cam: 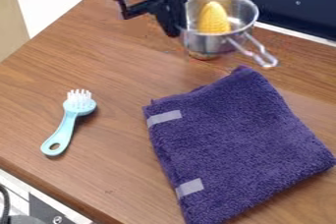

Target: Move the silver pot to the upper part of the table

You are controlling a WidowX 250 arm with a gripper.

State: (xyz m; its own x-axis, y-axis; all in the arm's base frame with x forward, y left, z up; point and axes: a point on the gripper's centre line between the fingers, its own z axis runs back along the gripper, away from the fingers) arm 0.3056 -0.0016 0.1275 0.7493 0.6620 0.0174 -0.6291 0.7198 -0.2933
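Silver pot point(205, 44) at the table's upper edge, one yellow corn cob point(214, 19) inside

One pot is in view, in the upper right part of the wooden table point(118, 75), with its mouth facing up. It holds a single corn cob, which stands on end with its tip near the rim. The pot's one wire handle point(270, 64) points to the lower right, so the long axis runs from upper left to lower right. The black gripper point(173, 30) is at the pot's left side; how far open it is, and whether it has hold of the pot, I cannot tell. Below the pot lies one folded purple towel point(230, 139) with two pale bands. One light-blue brush point(64, 128) lies at the left, bristles towards the top, handle towards the lower left.
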